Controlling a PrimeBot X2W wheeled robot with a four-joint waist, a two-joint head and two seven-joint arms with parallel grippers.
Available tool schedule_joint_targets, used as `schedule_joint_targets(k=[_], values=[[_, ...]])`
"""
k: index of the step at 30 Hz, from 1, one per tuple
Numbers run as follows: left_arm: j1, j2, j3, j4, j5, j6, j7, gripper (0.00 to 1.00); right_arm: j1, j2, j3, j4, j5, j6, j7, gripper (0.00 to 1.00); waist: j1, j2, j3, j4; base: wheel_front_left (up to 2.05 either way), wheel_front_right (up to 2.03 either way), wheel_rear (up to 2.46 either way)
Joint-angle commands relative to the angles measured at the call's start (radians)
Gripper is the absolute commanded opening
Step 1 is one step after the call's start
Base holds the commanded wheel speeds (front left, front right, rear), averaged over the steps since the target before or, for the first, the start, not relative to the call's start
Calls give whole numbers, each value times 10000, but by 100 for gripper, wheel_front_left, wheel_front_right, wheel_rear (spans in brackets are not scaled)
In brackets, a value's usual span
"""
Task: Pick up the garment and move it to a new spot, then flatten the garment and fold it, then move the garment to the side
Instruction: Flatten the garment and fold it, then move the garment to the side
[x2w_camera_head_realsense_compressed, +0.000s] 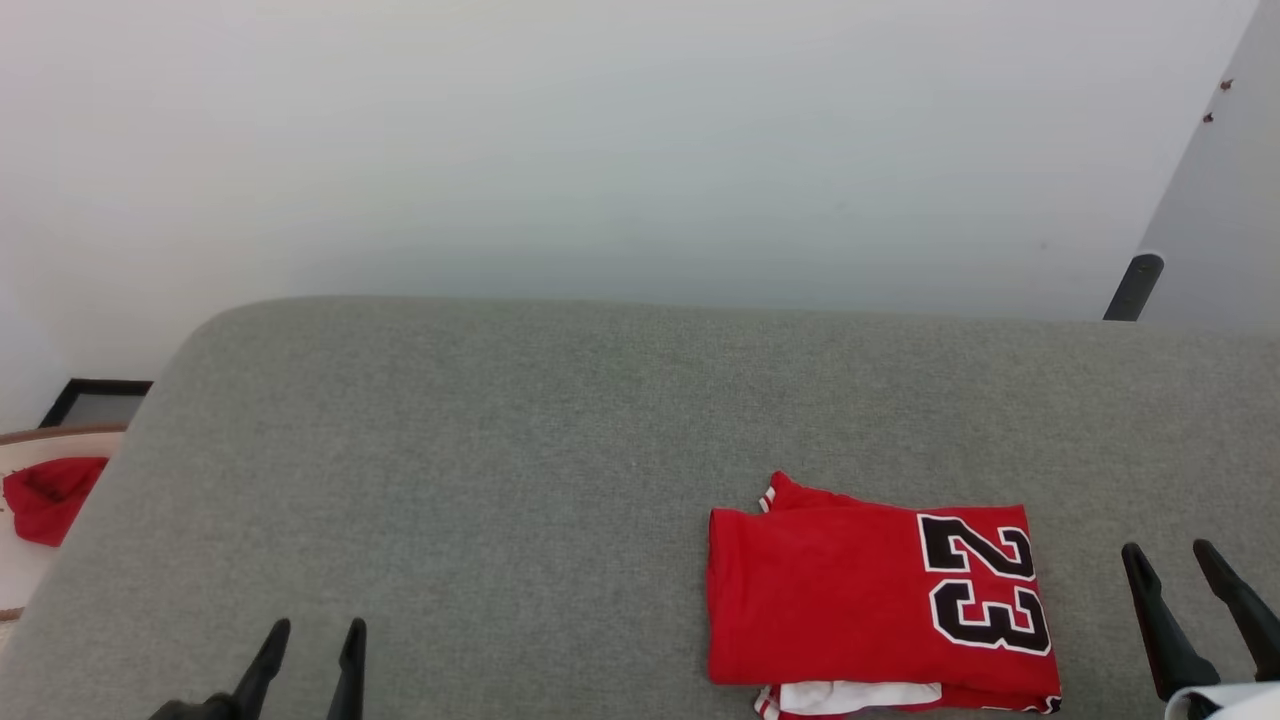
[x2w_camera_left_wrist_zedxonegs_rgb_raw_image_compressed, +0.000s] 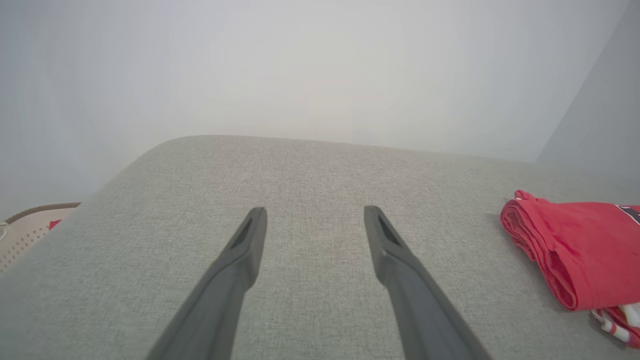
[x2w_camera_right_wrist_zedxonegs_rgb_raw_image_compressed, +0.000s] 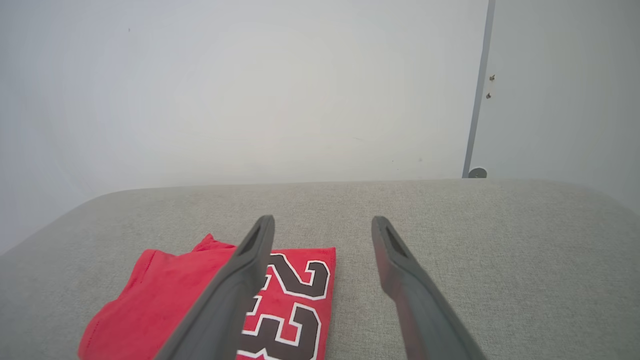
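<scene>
Though nothing is held, one arm has the shorter reach

Because the red jersey-style garment (x2w_camera_head_realsense_compressed: 850, 600), white-sleeved with a black 23, lies folded on the grey fabric surface (x2w_camera_head_realsense_compressed: 500, 430) with its long axis running left to right, the right gripper (x2w_camera_head_realsense_compressed: 1165, 548), spread wide and empty, stands just beside its numbered end. The left gripper (x2w_camera_head_realsense_compressed: 318, 625), equally wide and empty, is well apart from its plain end. At that end the left wrist view reveals stacked layers, which the head view flattens.

Background: grey fabric pad (x2w_camera_head_realsense_compressed: 500, 450) set vs. plain white wall (x2w_camera_head_realsense_compressed: 600, 150).
Wall runs behind pad's far edge, evenly lit. Rt of pad: grey panel (x2w_camera_head_realsense_compressed: 1225, 200), dark post (x2w_camera_head_realsense_compressed: 1133, 288) beside it. Lt of pad, past rounded corner: pale perforated basket (x2w_camera_left_wrist_zedxonegs_rgb_raw_image_compressed: 27, 232) w/ red cloth (x2w_camera_head_realsense_compressed: 50, 495) inside; dark frame (x2w_camera_head_realsense_compressed: 95, 402) just beyond basket.
</scene>
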Motion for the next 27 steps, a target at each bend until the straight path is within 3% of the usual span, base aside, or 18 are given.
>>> schedule_joint_targets(k=[1,14,27], values=[[200,86,30,-176,24,70,59,100,236,120,-177,-202,-130,-8,76,100,0,0,-31,20,0,0,0],[755,226,70,-1039,-98,315,269,100,895,614,-844,-1278,-560,-8,714,100,0,0,34,107,0,0,0],[715,335,32,-1148,-101,399,256,100,978,871,-1175,-1311,-1289,-8,277,100,0,0,73,61,0,0,0]])
